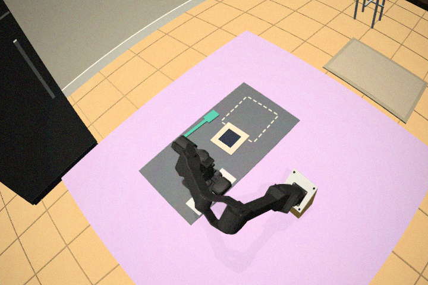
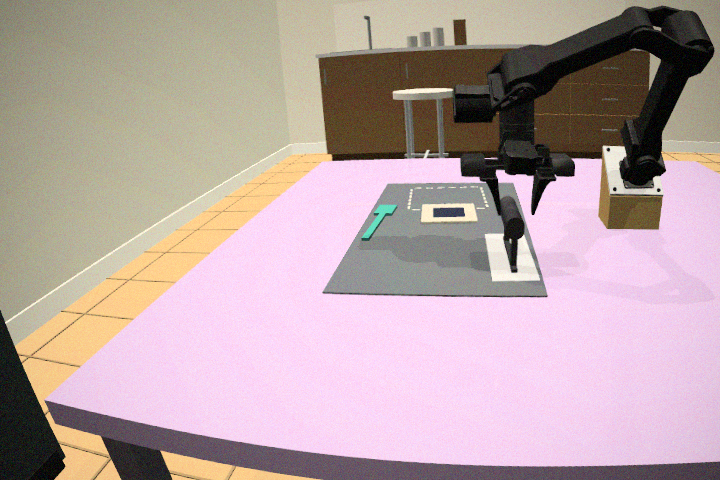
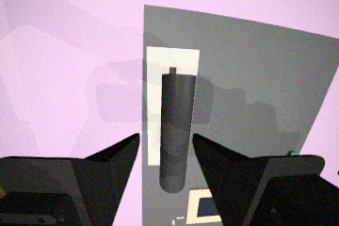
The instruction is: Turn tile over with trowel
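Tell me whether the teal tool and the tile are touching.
Apart. The top view shows a strip of grey mat between the teal tool and the tile.

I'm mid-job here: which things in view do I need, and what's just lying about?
For the job:
- black-handled trowel with white blade
- tile
- grey mat
- dashed outline

Apparently just lying about:
- teal spatula-shaped piece
- beige floor mat
- stool
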`<state>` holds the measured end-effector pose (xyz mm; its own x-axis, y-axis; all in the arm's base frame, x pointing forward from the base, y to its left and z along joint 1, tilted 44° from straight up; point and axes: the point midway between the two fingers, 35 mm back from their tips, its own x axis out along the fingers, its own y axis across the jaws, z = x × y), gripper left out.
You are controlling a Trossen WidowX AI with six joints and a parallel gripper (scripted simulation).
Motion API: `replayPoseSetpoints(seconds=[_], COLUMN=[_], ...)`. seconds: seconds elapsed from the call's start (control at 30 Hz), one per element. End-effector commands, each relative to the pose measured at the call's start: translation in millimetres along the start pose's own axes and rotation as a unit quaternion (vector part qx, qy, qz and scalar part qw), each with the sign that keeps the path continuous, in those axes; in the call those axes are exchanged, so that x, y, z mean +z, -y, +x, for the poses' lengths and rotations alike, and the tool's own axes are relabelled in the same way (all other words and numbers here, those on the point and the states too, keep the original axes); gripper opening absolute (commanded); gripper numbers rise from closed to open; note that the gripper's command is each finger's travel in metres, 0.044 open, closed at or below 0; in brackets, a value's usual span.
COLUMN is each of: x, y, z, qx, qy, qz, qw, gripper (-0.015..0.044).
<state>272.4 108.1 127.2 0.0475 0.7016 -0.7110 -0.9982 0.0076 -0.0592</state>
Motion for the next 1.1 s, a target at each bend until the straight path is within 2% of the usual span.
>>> replayPoseSetpoints(seconds=[0.0,0.13,0.83,1.07], x=[-1.3,-1.2,-1.2,-1.2], y=[-1.0,-1.4,-1.4,-1.4], z=[6.4,10.3,10.3,10.3], qx=[0.001,0.001,0.001,0.001], qy=[-0.002,-0.002,-0.002,-0.002], qz=[0.004,0.004,0.004,0.001], qw=[1.000,1.000,1.000,1.000], gripper=[0.0270,0.0270,0.0130,0.0130])
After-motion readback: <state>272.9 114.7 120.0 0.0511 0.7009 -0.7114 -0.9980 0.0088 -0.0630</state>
